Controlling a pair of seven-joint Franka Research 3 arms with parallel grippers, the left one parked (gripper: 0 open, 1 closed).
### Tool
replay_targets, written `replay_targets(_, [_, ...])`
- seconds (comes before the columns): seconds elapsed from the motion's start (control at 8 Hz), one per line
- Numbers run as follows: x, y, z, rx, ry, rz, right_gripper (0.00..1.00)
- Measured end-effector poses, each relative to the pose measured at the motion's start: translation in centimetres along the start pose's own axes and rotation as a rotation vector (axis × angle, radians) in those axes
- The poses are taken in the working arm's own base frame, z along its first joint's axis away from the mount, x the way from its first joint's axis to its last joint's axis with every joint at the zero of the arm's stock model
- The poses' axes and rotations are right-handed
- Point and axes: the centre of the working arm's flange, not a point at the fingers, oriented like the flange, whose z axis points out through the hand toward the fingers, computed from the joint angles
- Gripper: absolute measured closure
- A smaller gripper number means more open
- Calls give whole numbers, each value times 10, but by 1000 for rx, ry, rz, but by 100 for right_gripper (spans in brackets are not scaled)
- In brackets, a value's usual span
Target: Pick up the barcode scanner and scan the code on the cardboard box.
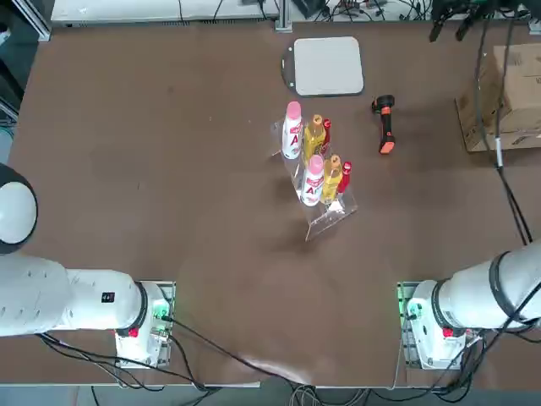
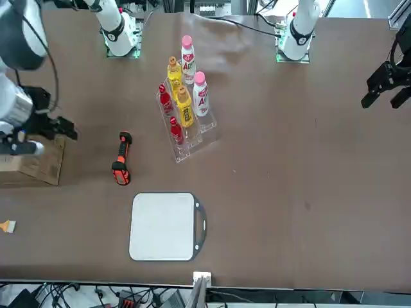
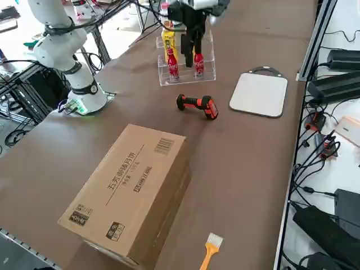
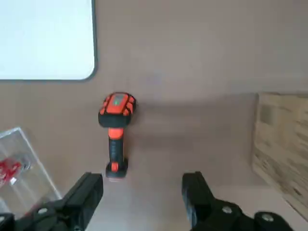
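Black fingers (image 4: 86, 192) of the right gripper (image 4: 142, 192) stand wide apart and hold nothing, poised in the air above the brown table (image 1: 152, 169). Below them, clear of both fingertips, the barcode scanner (image 4: 115, 132) lies on its side on the bare tabletop; in the wrist view its handle end sits nearest one finger and its orange head points away toward the grey pad (image 4: 45, 38). From overhead the scanner (image 1: 385, 123) rests between a clear rack of bottles (image 1: 314, 161) and the cardboard box (image 1: 507, 97), apart from both. The box sits at the table's right edge, its long printed face up in the side view (image 3: 132, 185), a small barcode label near its end closest to the scanner (image 3: 197, 105). The rack holds red-capped, yellow and pink-capped bottles in stepped rows. The flat grey pad (image 1: 327, 66) lies beyond the scanner toward the far edge. A small orange-handled brush (image 3: 211, 247) lies near the box at the table's far edge.
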Motion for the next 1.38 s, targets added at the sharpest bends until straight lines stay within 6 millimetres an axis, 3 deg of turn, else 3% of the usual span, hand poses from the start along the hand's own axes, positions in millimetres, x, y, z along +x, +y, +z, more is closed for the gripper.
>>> replay_targets(0.25, [-3,-24,70,1,29,-37,0])
replay_targets(0.62, [-28,-48,165,3,67,-79,0])
replay_targets(1.0, [-42,-65,220,3,59,-104,0])
replay_targets(1.38, [-45,-76,248,1,32,-101,0])
